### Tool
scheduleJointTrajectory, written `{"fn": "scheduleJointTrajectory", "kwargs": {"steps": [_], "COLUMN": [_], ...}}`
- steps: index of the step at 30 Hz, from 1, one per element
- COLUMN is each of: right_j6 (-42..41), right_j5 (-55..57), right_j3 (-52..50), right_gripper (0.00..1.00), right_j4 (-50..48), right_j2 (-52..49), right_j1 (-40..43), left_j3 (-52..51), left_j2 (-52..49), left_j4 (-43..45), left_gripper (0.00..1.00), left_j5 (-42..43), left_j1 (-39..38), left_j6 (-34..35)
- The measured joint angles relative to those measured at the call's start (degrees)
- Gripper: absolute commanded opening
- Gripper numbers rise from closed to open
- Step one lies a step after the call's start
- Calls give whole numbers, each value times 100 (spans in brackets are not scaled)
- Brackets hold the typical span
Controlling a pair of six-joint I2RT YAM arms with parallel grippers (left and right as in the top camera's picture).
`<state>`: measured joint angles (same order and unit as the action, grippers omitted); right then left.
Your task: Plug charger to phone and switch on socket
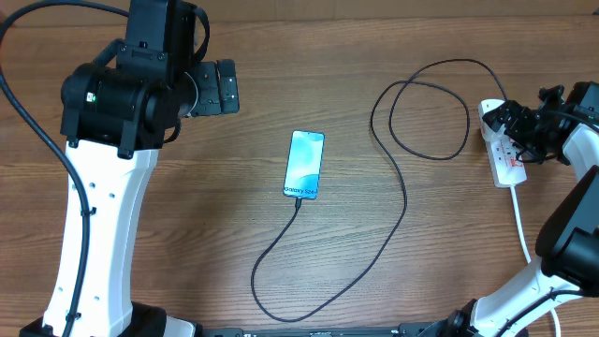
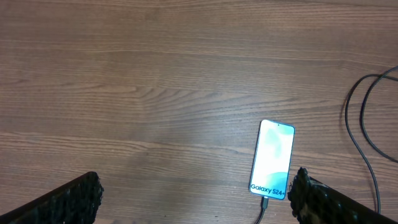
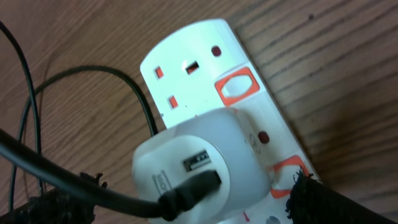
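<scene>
The phone point(image 1: 304, 165) lies face up mid-table, its light-blue screen lit; the left wrist view has it point(image 2: 272, 158) by my right fingertip. The charger point(image 1: 403, 192), a thin black cable, has its tip in the phone's near end point(image 2: 264, 203) and loops right to a white adapter point(image 3: 199, 165) seated in the socket point(image 1: 510, 170). My left gripper point(image 1: 225, 86) hangs open above bare wood, left of the phone. My right gripper point(image 1: 512, 131) is open over the socket point(image 3: 199, 62), its fingers point(image 3: 323, 202) either side of the adapter without touching. Orange-red switches point(image 3: 235, 87) show beside the outlets.
The socket's thick white cord point(image 1: 521, 225) runs toward the front edge at the right. The charger makes a wide loop point(image 1: 426, 108) at the back right and a long bend point(image 1: 281, 300) near the front. The left arm's white column point(image 1: 94, 225) stands at the left.
</scene>
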<state>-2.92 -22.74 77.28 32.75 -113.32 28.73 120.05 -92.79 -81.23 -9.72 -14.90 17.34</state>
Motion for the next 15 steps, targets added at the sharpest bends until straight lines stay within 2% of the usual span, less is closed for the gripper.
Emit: {"fn": "scheduleJointTrajectory", "kwargs": {"steps": [15], "right_j6": [105], "right_j5": [-44], "right_j3": [-2], "right_gripper": [100], "right_j4": [-105], "right_j2": [-31], "right_j1": [-68], "left_j3": [0], "left_j2": [0], "left_j4": [0], "left_gripper": [100], "left_j5": [0], "left_j1": [0], "left_j6": [0]}}
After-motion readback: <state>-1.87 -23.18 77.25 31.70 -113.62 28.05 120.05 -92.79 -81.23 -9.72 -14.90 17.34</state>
